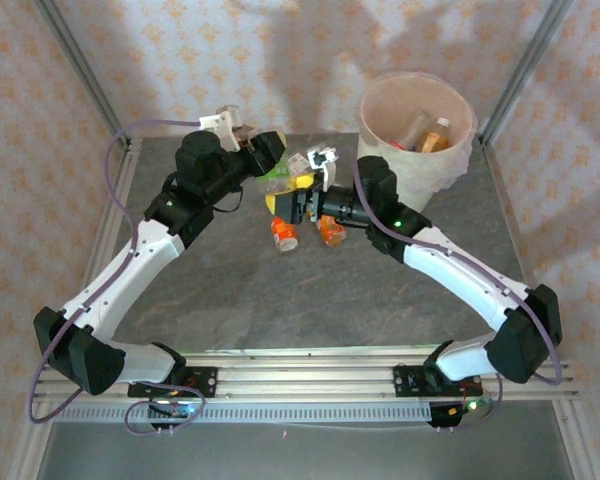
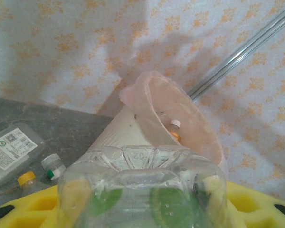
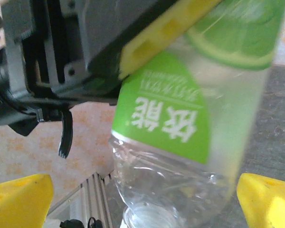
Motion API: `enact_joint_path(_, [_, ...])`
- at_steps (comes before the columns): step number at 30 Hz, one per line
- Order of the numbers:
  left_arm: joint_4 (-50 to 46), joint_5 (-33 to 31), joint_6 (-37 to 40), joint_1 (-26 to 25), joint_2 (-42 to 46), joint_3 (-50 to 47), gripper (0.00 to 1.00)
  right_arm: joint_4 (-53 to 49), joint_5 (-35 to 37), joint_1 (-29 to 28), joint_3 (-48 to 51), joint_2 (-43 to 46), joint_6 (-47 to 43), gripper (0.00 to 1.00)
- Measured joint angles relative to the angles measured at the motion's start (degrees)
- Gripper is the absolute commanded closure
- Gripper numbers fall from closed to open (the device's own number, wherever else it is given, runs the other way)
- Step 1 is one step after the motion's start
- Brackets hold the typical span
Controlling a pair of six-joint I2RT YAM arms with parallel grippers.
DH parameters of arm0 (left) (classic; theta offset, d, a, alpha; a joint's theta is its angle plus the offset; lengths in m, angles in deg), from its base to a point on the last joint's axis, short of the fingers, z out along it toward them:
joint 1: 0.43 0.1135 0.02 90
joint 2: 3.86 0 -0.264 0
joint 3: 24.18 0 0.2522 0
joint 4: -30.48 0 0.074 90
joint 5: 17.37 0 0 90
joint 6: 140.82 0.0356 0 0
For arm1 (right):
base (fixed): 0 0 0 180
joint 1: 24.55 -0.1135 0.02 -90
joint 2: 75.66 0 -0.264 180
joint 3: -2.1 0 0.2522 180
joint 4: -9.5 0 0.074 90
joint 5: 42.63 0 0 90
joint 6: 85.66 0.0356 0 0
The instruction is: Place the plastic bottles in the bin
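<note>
Green-labelled bottle (image 3: 180, 180) carries white Chinese characters.

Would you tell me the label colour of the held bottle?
The label on the bottle is green with white characters; the right wrist view shows it best.

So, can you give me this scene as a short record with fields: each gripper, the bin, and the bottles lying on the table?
left gripper: shut on the green-label bottle
right gripper: open, one finger on each side of that same bottle, not gripping it
bin: far right corner of the table; holds a white-capped orange bottle
loose on table: two orange bottles, lying below the right gripper in the top view
</note>
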Motion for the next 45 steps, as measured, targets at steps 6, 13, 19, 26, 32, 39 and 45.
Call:
enact_joint_path(6, [2.01, 1.16, -1.77, 0.0, 0.02, -0.59, 0.55, 0.9, 7.32, -1.62, -1.88, -3.98, -0.68, 0.0])
enact_joint_path(13, [2.05, 0.94, -2.43, 0.07, -0.04, -1.99, 0.54, 2.16, 11.47, -2.58, -4.04, -7.1, -1.51, 0.26])
enact_joint_path(19, [2.86, -0.09, -2.78, 0.07, -0.04, -2.05, 0.53, 2.45, 12.37, -3.04, -5.4, -7.61, -2.29, 0.46])
enact_joint_path(26, [2.1, 0.11, -3.21, 0.0, 0.07, -2.51, 0.16, 0.07, 16.28, -3.08, -5.4, -7.32, -3.15, 0.53])
enact_joint_path(32, [1.31, 0.24, -3.21, -0.26, 2.43, -3.19, 0.03, -7.28, 25.05, -1.51, -5.38, -5.25, -5.84, 0.57])
enact_joint_path(39, [0.68, -3.1, -3.26, -0.26, 10.51, -6.73, 0.0, -15.54, 29.75, 1.92, -8.41, -3.37, -8.41, 0.6])
enact_joint_path(45, [-3.13, -7.41, -2.75, -0.26, 18.78, -10.62, 0.0, -20.33, 32.96, 5.66, -14.82, -3.37, -11.63, 0.6])
